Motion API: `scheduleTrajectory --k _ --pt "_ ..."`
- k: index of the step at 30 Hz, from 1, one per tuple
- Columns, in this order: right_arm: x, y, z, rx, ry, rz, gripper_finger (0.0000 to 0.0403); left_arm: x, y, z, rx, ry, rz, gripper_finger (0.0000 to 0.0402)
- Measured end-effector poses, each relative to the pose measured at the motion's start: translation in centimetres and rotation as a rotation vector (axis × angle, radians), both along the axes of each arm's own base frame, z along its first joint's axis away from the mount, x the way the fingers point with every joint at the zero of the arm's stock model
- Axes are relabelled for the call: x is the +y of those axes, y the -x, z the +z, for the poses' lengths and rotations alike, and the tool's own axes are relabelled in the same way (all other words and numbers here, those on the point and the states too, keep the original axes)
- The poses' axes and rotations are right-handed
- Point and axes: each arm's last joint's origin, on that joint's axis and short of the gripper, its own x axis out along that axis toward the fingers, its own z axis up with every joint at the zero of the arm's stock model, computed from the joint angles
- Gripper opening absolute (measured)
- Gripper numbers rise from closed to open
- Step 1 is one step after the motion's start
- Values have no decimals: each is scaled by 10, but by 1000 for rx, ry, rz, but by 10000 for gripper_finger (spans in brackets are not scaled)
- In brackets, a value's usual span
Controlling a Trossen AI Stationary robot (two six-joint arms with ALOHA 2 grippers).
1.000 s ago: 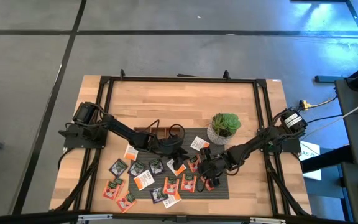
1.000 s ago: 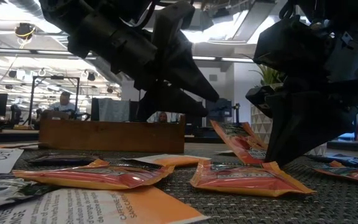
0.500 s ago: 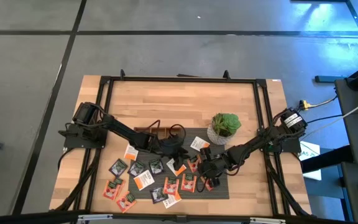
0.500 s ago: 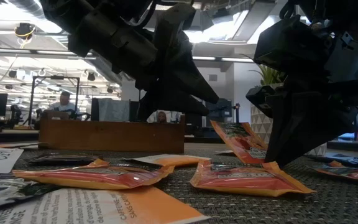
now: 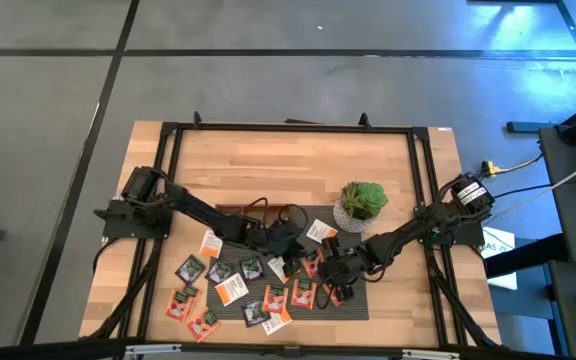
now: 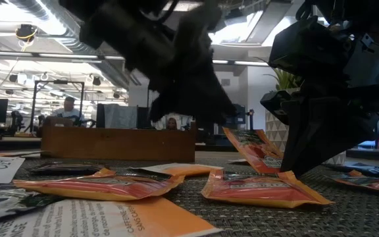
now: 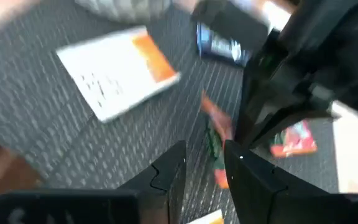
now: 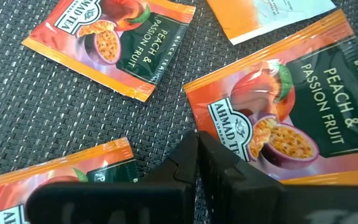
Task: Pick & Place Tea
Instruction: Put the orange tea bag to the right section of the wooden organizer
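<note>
The left tool (image 7: 204,155), fingers apart, faces an orange-red foil tea sachet (image 7: 211,121) standing edge-on just ahead, lengthwise to its gap; right tool (image 8: 197,146) pinched together.

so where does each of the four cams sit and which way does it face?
High: overhead, straight down on table; both arms, plant, sachets.
Low: table height, level across mat into room; both arms drop in from above.
Left wrist: past left gripper at mat, white-orange sachet.
Right wrist: past shut right gripper at peach sachets.
Shared: high and low both show wooden tray.
</note>
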Motion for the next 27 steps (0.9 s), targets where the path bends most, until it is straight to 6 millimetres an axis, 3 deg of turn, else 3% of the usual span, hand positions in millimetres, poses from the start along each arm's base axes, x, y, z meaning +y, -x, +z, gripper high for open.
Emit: scheduleTrajectory --k 4,12,20,27 --pt "0 0 0 1 0 0 21 -4 -9 -17 22 50 -19 104" --pt "0 0 0 2 0 1 21 -7 -20 -17 15 85 -80 99" --pt "0 0 0 2 0 1 21 -5 -21 -17 15 85 -82 47" --pt "0 0 0 2 -3 0 21 2 -21 -5 -18 45 -115 7"
